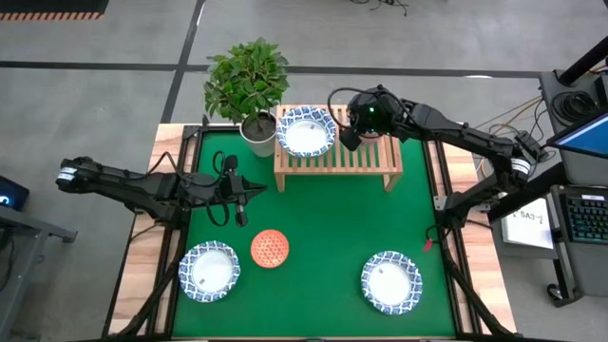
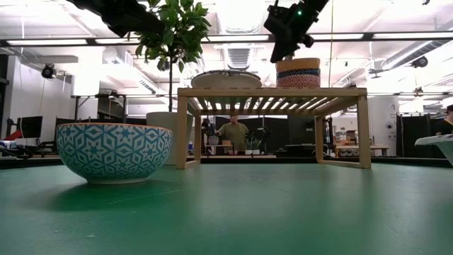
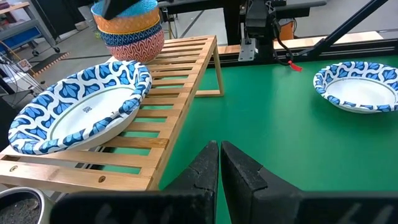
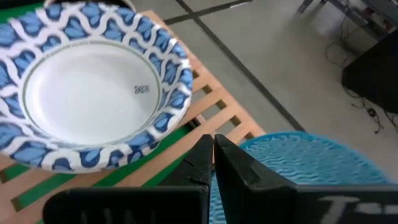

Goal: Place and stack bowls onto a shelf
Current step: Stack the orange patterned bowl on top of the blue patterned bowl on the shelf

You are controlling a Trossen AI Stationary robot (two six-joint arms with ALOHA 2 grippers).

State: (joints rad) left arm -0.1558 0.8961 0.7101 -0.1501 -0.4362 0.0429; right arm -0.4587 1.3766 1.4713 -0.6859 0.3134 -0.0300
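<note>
Green mat (image 1: 323, 228): it covers your table, with the light-wood shelf (image 1: 337, 161) at the far edge, a potted plant (image 1: 249, 85) beside it, and a person visible in the room behind.
Right gripper (image 4: 213, 163): your fingers are pinched together with nothing between them, poised just above the pale blue bowl (image 4: 298, 168) that tops the small stack (image 2: 298, 73) on the shelf's right end.
Left gripper (image 3: 219, 163): clenched on nothing, waiting over the mat left of the shelf.
On the shelf: one wide white bowl (image 1: 306, 133) with a blue rim sits on the left half, just beside the stack.
Still on the mat: two wide white bowls (image 1: 210, 271) (image 1: 390, 281) and the orange-red bowl (image 1: 270, 248) at the near side.
Risk, stack: it stands several bowls tall; if you pull the right arm away sideways instead of upward, your fingertips could catch the top rim and tip it off the slats.
Risk, plate edge: the wide bowl sits behind the shelf's front rail, but a nudge while you add the next one could slide it off.
Risk, plant: the left arm's path to the shelf passes near the leaves.
</note>
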